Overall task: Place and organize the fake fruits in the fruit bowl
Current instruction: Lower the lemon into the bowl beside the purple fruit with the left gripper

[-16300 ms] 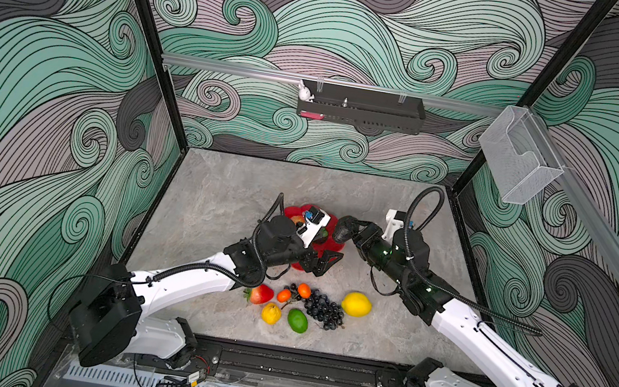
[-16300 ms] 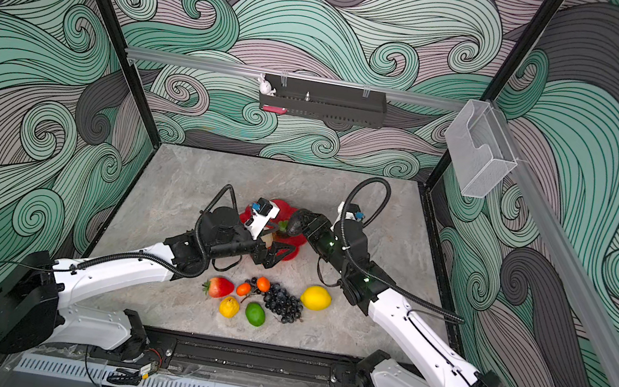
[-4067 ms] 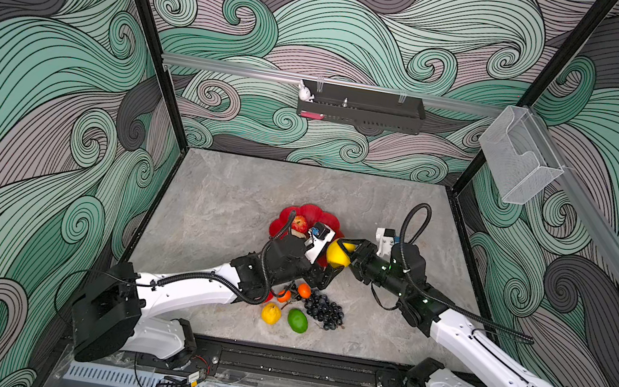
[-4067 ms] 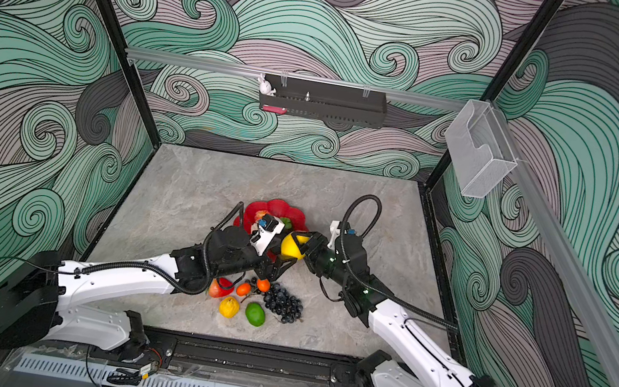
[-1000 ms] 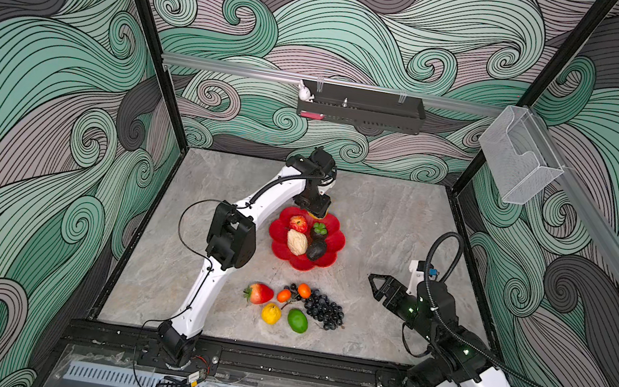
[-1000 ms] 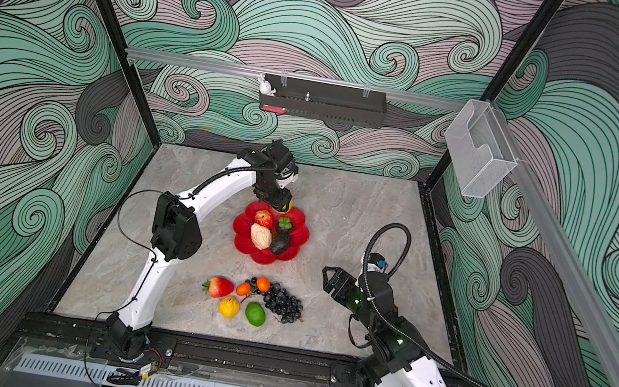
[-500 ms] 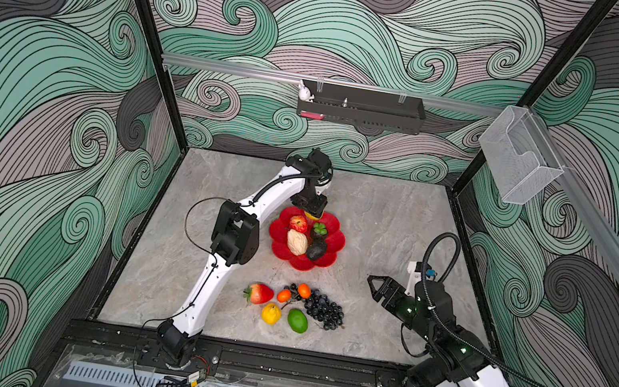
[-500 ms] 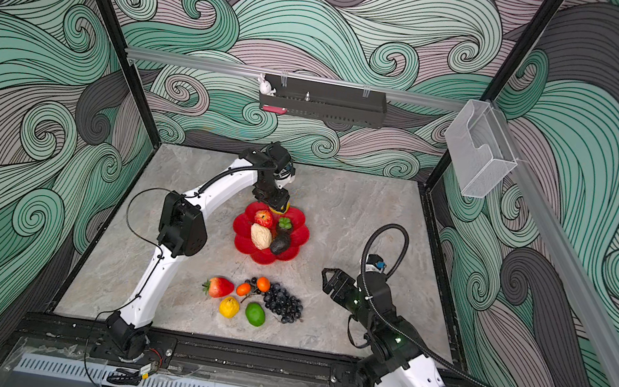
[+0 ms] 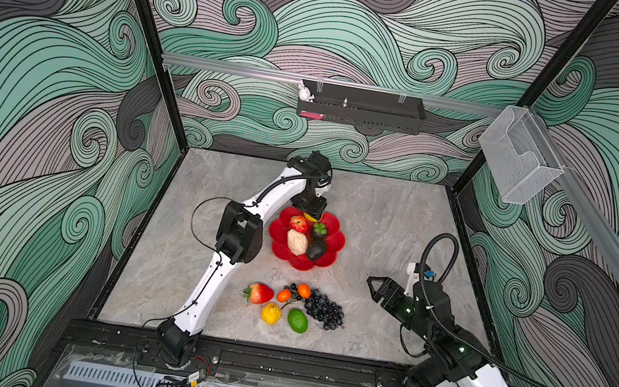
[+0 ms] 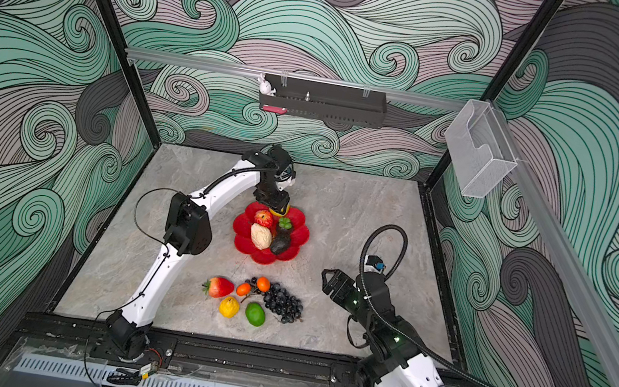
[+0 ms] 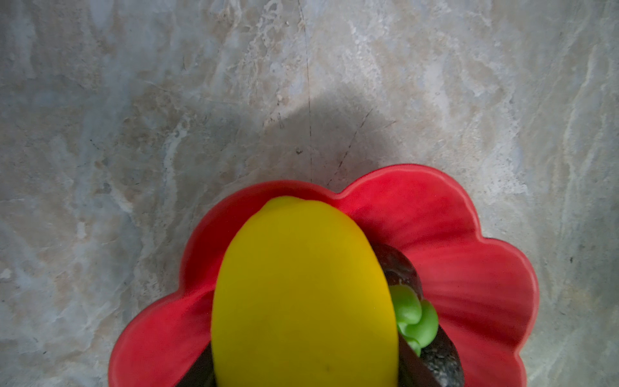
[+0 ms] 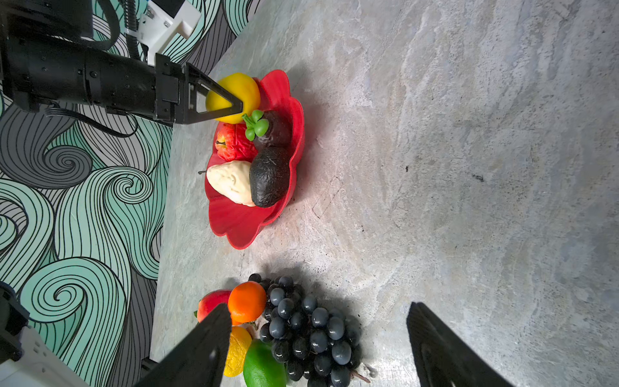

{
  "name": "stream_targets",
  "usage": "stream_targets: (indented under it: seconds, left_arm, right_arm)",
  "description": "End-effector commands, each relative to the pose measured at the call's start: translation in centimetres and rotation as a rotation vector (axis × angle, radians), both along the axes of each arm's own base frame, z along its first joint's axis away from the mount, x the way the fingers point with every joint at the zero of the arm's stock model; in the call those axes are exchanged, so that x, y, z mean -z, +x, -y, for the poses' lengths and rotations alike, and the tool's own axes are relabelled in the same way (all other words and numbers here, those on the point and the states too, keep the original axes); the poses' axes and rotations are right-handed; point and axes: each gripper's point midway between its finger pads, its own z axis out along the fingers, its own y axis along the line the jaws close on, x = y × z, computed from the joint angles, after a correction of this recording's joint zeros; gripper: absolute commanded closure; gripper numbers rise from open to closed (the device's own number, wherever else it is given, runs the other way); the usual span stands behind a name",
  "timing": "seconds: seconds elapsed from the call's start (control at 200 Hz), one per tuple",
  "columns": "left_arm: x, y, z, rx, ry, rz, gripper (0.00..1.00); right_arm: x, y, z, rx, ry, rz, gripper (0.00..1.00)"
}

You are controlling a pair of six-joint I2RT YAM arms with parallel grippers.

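Note:
The red flower-shaped fruit bowl [image 9: 335,245] [image 10: 298,239] holds a red apple [image 9: 298,223], a dark fruit with a green top [image 9: 319,230], a cream pear [image 9: 296,242] and a dark avocado [image 9: 316,250]. My left gripper [image 9: 312,207] [image 12: 239,97] is shut on a yellow lemon [image 11: 301,295] [image 12: 241,87] over the bowl's far petal [image 11: 452,261]. Whether the lemon rests on the bowl I cannot tell. My right gripper [image 9: 377,287] [image 12: 318,310] is open and empty, to the right of the loose fruits.
On the table in front of the bowl lie a dark grape bunch [image 9: 323,310], two small oranges [image 9: 304,290], a red strawberry [image 9: 259,293], a small yellow fruit [image 9: 271,313] and a green lime [image 9: 297,320]. A black tray [image 9: 360,112] and a clear box [image 9: 515,160] hang on the walls.
Four seconds ago both grippers met at the lemon near the bowl's front. Since then the left carried it to the far petal and the right drew back. In the last second only the left elbow shifted.

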Motion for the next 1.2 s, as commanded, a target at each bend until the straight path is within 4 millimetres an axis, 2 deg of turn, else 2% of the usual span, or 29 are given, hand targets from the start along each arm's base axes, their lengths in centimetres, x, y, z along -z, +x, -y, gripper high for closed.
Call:
stream_targets:
  seconds: [0.0,0.39,0.62,1.091,1.196]
  left_arm:
    - [0.6,-0.6,-0.4,0.008,0.007,-0.048,0.53]
    - [0.8,-1.1,-0.3,0.016,0.000,-0.072,0.47]
    - [0.1,-0.8,-0.2,0.011,-0.008,-0.051,0.37]
    - [-1.9,-0.8,-0.6,-0.006,-0.010,-0.016,0.34]
    - [-2.2,-0.8,-0.7,-0.010,-0.011,-0.013,0.28]
  right_arm:
    - [0.2,0.2,0.0,0.009,0.002,0.002,0.17]
    - [0.4,0.3,-0.1,0.009,0.003,-0.003,0.17]
    - [0.2,0.4,-0.1,0.007,0.006,0.000,0.17]
    - [0.4,0.4,-0.3,0.003,0.007,-0.009,0.17]
    - [0.3,0.3,-0.3,0.001,0.009,-0.008,0.17]
